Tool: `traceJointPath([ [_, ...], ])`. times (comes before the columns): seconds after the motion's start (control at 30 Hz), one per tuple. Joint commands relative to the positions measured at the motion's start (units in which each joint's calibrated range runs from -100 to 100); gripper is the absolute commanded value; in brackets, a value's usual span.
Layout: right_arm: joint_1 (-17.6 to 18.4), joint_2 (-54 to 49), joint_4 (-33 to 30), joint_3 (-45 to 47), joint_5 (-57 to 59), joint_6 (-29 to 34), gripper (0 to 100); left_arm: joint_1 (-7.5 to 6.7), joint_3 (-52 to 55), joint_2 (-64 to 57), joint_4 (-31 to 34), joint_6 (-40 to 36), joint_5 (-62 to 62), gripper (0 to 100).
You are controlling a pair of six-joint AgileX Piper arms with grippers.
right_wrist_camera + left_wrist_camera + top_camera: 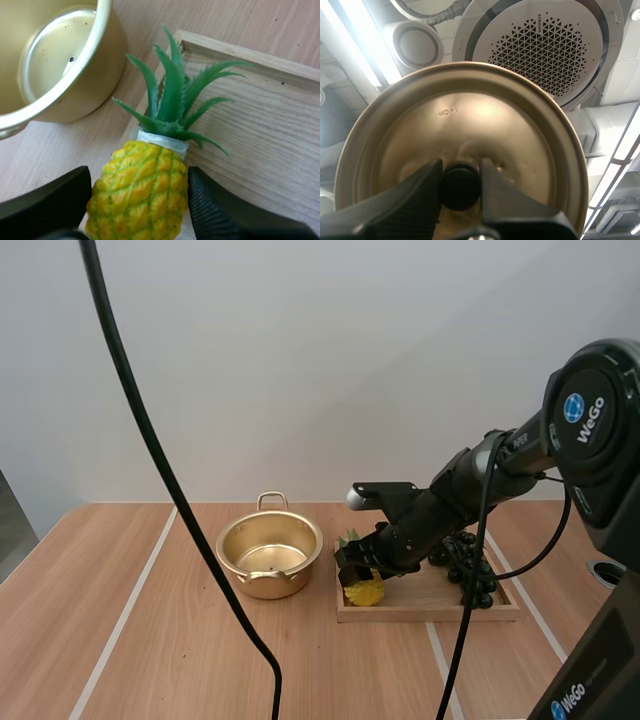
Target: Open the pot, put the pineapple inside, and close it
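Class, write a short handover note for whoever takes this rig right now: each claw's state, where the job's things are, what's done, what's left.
Left claw: shut on the lid by its knob, lid held off the pot.
Right claw: closed on the pineapple, which lies on the wooden tray beside the pot.
Done: pot open and empty.
Left: lift the pineapple into the pot, put the lid back on.

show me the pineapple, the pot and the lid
pineapple [140, 190]: right wrist view, yellow body
pot [300, 578]: high view, outer wall
lid [485, 125]: left wrist view, gold top face
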Motion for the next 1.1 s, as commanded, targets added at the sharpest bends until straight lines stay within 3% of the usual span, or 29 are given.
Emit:
traceJointPath([
  [0.0,0.07,-0.43,-1.17,-0.64,-0.41,0.05,0,-0.12,-0.35,0.00,0.29,-0.19,0.57,0],
  [0.47,0.07,-11.16,-0.94,-19.22,9.51,4.50,0,-0.12,-0.35,0.00,0.29,0.15,0.57,0],
  [0.73,0.07,-20.26,1.62,-29.21,7.41,4.50,0,-0.12,-0.35,-0.24,0.29,0.35,0.57,0],
  [0.93,0.07,-29.87,-1.14,-32.37,-15.14,7.40,0,-0.12,-0.35,-0.53,0.29,2.75,0.57,0],
  [1.07,-0.20,-35.95,-12.51,-32.37,-31.69,14.53,0,-0.12,-0.35,-0.66,0.29,2.74,0.02,0],
])
